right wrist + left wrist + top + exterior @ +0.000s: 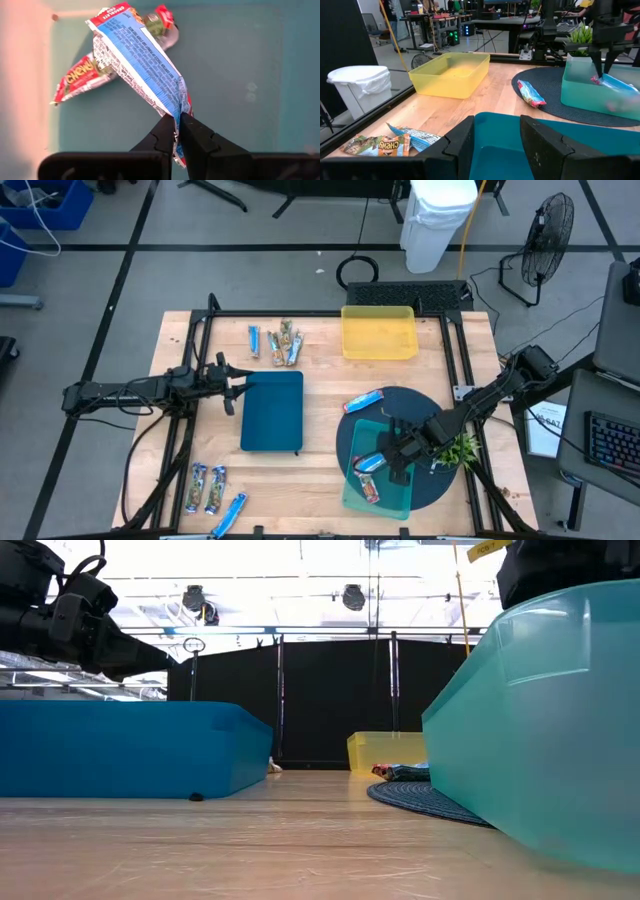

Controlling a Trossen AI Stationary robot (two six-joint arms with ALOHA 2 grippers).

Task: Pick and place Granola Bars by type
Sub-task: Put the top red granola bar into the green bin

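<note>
My right gripper (177, 131) is shut on a blue-wrapped granola bar (140, 65) above the teal tray (392, 502), where a red-and-white "Chewy" bar (80, 77) lies on the floor. My left gripper (496, 136) is open and hovers level over the far-left part of the dark blue tray (272, 412), touching nothing. Another blue bar (362, 402) lies flat on the round dark mat (440, 405). Several bars lie near the far edge (276, 341), and more lie at the near left corner (206, 488). My right gripper pinches the blue bar by one crimped end (176, 111) between its two fingers, coming from above and pointing down. The bar is lifted clear and sticks out tilted from the fingers over the teal tray's floor, above the red-and-white bar.
A yellow tray (379, 332) stands at the far edge. A small green plant (460, 450) sits by the mat's right rim, close to my right arm. A black frame runs around the table (455, 350). Bare wood shows between the blue tray and the mat (318, 430).
</note>
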